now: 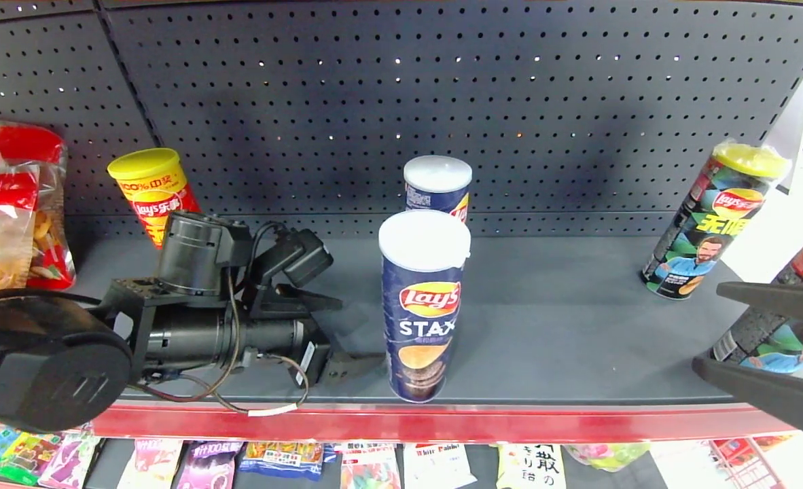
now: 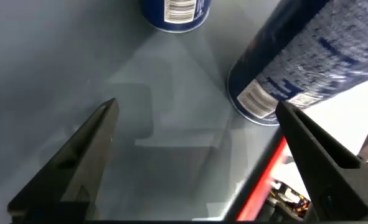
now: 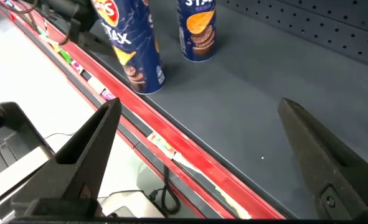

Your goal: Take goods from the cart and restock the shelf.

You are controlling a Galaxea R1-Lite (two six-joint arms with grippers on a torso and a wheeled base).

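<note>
Two blue chip cans stand on the grey shelf [image 1: 564,326], the front can [image 1: 423,305] near the red edge and the back can [image 1: 437,187] by the pegboard. My left gripper [image 1: 361,333] rests low on the shelf just left of the front can, open and empty. In the left wrist view the front can [image 2: 296,68] stands close to one finger [image 2: 314,162], with the back can [image 2: 174,12] farther off and the left gripper [image 2: 197,106] open. My right gripper [image 1: 708,329] hangs open and empty at the shelf's right end; the right wrist view shows this gripper [image 3: 200,102] above the red edge [image 3: 190,155].
A red can with a yellow lid [image 1: 153,190] and snack bags [image 1: 7,204] stand at the left. A green can [image 1: 714,217] stands at the right, with another can [image 1: 775,339] behind my right fingers. The shelf between the blue cans and the green can is bare. Packets hang below the edge.
</note>
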